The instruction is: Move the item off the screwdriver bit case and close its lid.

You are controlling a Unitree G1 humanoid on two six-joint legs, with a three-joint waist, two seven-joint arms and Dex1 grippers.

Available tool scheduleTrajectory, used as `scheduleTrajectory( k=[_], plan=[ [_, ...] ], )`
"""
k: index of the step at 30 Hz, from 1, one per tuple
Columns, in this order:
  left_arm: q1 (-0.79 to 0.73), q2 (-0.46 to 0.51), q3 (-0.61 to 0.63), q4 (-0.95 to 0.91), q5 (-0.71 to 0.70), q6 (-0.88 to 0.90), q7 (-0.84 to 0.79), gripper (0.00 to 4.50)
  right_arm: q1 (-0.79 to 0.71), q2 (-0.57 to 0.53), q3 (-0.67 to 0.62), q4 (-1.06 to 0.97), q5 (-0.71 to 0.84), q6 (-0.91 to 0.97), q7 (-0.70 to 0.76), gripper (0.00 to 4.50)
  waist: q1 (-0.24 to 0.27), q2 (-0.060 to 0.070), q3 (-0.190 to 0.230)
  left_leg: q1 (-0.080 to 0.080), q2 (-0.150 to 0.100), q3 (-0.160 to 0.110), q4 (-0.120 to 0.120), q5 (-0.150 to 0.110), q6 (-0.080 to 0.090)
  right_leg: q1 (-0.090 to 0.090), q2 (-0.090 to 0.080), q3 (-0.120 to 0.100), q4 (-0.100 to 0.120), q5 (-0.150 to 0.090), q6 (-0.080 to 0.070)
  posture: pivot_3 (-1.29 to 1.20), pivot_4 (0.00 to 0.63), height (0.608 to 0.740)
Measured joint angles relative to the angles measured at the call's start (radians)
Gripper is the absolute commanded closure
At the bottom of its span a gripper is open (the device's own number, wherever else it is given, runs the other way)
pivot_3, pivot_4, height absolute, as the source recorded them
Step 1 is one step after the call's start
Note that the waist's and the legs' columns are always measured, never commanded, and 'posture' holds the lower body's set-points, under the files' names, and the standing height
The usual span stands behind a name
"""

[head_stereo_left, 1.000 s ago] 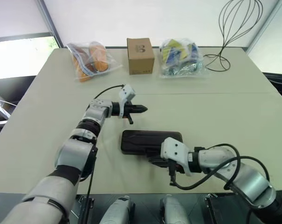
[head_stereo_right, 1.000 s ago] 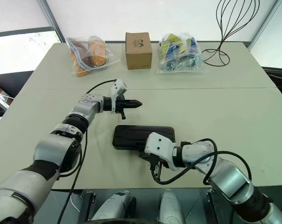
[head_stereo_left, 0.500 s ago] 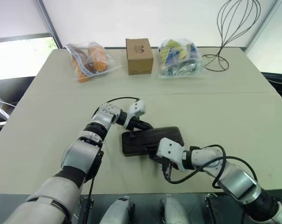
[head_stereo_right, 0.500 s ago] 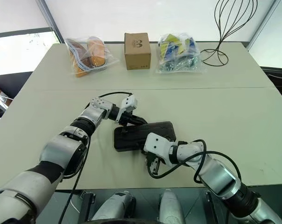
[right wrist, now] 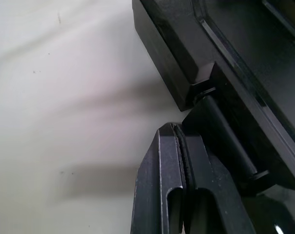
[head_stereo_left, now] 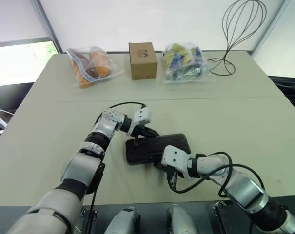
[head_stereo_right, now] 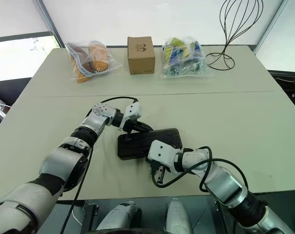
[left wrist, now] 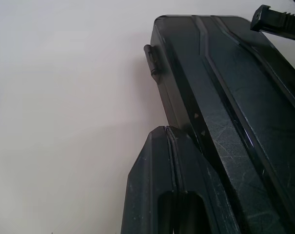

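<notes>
Since a second ago the left gripper [head_stereo_left: 146,130] has dropped from the air above the table onto the far long edge of the screwdriver bit case [head_stereo_left: 157,147], and the case has swung slightly, its right end now angled farther away. The right gripper [right wrist: 179,141] sits at the case's near edge, beside the small latch tab. Both grippers have their two black fingers pressed flat together, clenched on nothing. The case lies near the front middle of a wide beige table [head_stereo_left: 245,122] with a matte top, its lid [left wrist: 235,97] down: glossy, dark, ribbed and faintly scratched. Along the far edge sit two crinkled clear bags [head_stereo_left: 91,64], a cardboard box [head_stereo_left: 142,59] and a black wire stand [head_stereo_left: 240,29], before a pale wall.
</notes>
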Motion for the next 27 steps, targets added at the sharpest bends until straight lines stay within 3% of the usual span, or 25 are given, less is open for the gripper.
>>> scheduleTrajectory(
  k=[5,16,21,27],
  plan=[
    [0.026,0.009,-0.002,-0.042,0.009,-0.006,-0.011,4.5,-0.021,0.007,0.024,0.068,-0.01,-0.071,0.035,4.47,-0.003,-0.004,-0.009,0.016,0.001,0.001,-0.011,0.0,0.0,0.01,0.0,0.001,-0.003,0.0,0.0,0.0,0.15,0.74],
    [0.053,0.031,-0.004,-0.077,0.049,-0.069,-0.006,4.5,-0.065,0.018,0.048,0.148,-0.011,-0.141,0.083,4.47,-0.008,-0.008,-0.018,0.018,0.003,0.001,-0.012,0.0,0.0,0.01,0.003,0.003,-0.003,0.0,0.0,0.0,0.15,0.74],
    [0.042,0.02,-0.021,-0.022,0.087,-0.136,0.055,4.5,-0.078,0.014,0.05,0.136,-0.011,-0.098,0.089,4.47,-0.003,-0.005,-0.023,0.018,0.003,0.001,-0.013,0.0,0.0,0.01,0.003,0.003,-0.003,0.0,0.0,0.0,0.15,0.74],
    [-0.012,-0.031,-0.041,0.07,0.116,-0.222,0.184,4.5,-0.043,-0.006,-0.014,0.035,0.001,0.055,0.072,4.47,0.039,0.001,-0.028,0.021,0.0,-0.001,-0.01,0.0,0.0,0.021,0.001,0.003,-0.012,0.0,0.0,0.0,0.15,0.74]
  ],
)
